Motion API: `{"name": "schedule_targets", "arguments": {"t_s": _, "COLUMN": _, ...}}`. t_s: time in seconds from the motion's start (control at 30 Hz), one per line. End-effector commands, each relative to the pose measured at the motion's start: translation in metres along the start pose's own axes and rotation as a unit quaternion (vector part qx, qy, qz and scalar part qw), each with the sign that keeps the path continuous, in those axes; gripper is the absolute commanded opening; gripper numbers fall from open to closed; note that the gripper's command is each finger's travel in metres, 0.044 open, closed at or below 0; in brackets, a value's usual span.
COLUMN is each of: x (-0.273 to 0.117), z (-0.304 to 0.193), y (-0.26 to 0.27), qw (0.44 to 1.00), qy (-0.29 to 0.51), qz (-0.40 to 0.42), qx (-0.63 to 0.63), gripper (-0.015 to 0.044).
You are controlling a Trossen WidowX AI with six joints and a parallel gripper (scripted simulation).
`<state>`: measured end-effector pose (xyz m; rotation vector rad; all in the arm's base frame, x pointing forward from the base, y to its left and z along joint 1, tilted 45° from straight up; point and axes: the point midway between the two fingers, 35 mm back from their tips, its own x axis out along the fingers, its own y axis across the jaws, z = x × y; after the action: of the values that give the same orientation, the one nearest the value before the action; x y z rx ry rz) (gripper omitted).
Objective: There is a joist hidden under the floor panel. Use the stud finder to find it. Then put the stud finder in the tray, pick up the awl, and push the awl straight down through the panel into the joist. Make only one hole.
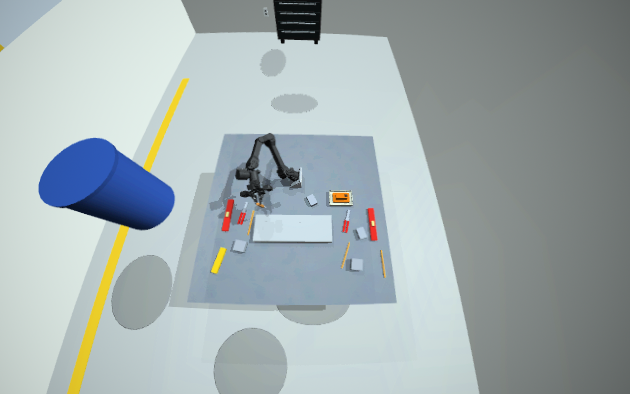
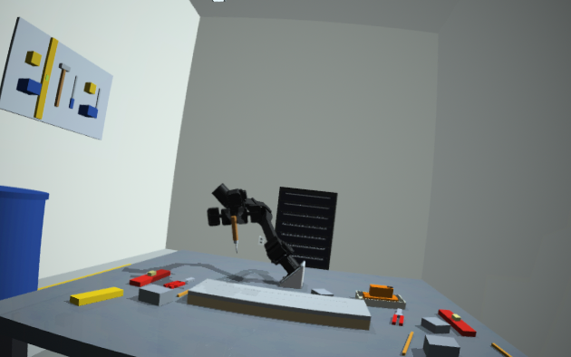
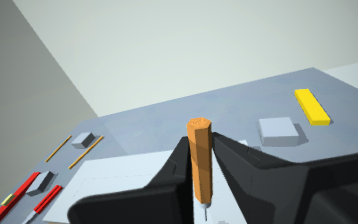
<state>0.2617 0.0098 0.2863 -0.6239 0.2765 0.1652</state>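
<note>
My gripper [image 1: 258, 198] [image 2: 234, 217] [image 3: 199, 139] is shut on the orange-handled awl [image 1: 261, 205] [image 2: 235, 230] [image 3: 201, 165]. In the exterior view the awl hangs nearly upright, metal tip down, well above the table. The pale floor panel [image 1: 292, 229] [image 2: 281, 298] [image 3: 112, 175] lies flat; in the top view the gripper is beyond its far left corner. The orange stud finder [image 1: 341, 198] [image 2: 381, 291] sits in the small tray [image 1: 341, 205] [image 2: 384, 303] beyond the panel's right end. The joist is hidden.
Left of the panel are a red level [image 1: 227, 215], red pliers [image 1: 242, 216], a pencil [image 1: 250, 222], a grey block [image 1: 239, 246] and a yellow bar [image 1: 218, 260]. Right are red pliers [image 1: 346, 224], another level [image 1: 372, 224], grey blocks and pencils. A grey block [image 1: 311, 200] lies behind the panel.
</note>
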Motion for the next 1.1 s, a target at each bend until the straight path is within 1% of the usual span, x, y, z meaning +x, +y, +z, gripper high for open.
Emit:
{"name": "schedule_targets", "arguments": {"t_s": 0.0, "x": 0.013, "z": 0.003, "y": 0.008, "qw": 0.999, "qy": 0.008, "qz": 0.038, "qx": -0.021, "gripper": 0.0}}
{"name": "schedule_targets", "arguments": {"t_s": 0.43, "x": 0.055, "z": 0.0, "y": 0.039, "qw": 0.987, "qy": 0.04, "qz": 0.143, "qx": -0.056, "gripper": 0.0}}
{"name": "schedule_targets", "arguments": {"t_s": 0.6, "x": 0.065, "z": -0.002, "y": 0.052, "qw": 0.981, "qy": 0.05, "qz": 0.178, "qx": -0.061, "gripper": 0.0}}
{"name": "schedule_targets", "arguments": {"t_s": 1.07, "x": 0.098, "z": -0.008, "y": 0.095, "qw": 0.947, "qy": 0.07, "qz": 0.299, "qx": -0.096, "gripper": 0.0}}
